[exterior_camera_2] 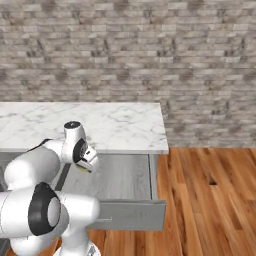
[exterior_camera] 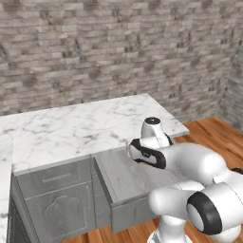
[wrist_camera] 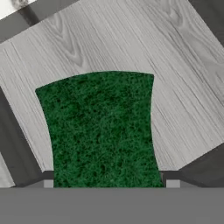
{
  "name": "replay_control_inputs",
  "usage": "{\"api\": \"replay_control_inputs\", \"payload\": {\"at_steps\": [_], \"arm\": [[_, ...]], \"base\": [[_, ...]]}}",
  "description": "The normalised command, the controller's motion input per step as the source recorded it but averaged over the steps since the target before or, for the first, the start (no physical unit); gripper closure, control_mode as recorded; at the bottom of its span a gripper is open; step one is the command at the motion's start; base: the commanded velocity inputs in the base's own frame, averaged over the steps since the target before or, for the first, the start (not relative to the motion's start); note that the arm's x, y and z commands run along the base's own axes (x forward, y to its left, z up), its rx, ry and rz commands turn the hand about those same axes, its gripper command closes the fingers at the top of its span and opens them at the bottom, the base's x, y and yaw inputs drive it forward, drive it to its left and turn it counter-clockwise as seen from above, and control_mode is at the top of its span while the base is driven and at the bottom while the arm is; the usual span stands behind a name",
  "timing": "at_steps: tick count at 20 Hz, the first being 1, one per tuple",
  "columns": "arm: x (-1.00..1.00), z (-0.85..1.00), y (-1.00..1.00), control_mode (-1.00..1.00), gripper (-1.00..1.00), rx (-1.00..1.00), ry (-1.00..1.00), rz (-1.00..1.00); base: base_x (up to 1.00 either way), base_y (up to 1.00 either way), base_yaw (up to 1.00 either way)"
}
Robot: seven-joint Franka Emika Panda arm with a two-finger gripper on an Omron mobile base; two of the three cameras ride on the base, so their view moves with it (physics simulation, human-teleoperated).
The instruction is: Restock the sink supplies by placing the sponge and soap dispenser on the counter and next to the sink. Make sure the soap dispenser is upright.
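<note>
Sponge (wrist_camera: 101, 131) dead ahead, green face up, held in the gripper above the pale wood-grain floor of the open drawer (exterior_camera_2: 120, 177). In the hand view we have the gripper (wrist_camera: 107, 183) right over it, jaws closed on it, one pale grey tip at seven o'clock of the green block and the other at five, so the block sits pinched between them. We judge this to be the pickup step for the sponge. The jaws already press in on the two long sides, and the next move calls for a straight lift clear of the drawer.

Room to work: the drawer's dark walls cross the hand view at ten and two o'clock, well apart from the sponge, so we see no crowding there. From the base, the counter (exterior_camera: 71, 128) lies bare at twelve o'clock above the drawer. Its front edge overhangs the drawer's back, so the lift should clear that lip first.
</note>
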Motion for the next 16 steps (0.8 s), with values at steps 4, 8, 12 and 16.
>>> {"api": "replay_control_inputs", "payload": {"at_steps": [4, 8, 12, 16], "arm": [[-0.22, 1.00, -0.32, -1.00, 1.00, 0.00, 0.01, -0.09], [-0.52, 0.99, -0.18, -1.00, 1.00, 0.00, 0.00, -0.08], [-0.62, 0.91, -0.03, -1.00, 1.00, 0.00, 0.00, -0.06], [-0.54, 0.64, 0.00, -1.00, 1.00, 0.00, 0.04, -0.03]], "base": [[0.00, 0.00, 0.00], [0.00, 0.00, 0.00], [0.00, 0.00, 0.00], [0.00, 0.00, 0.00]]}}
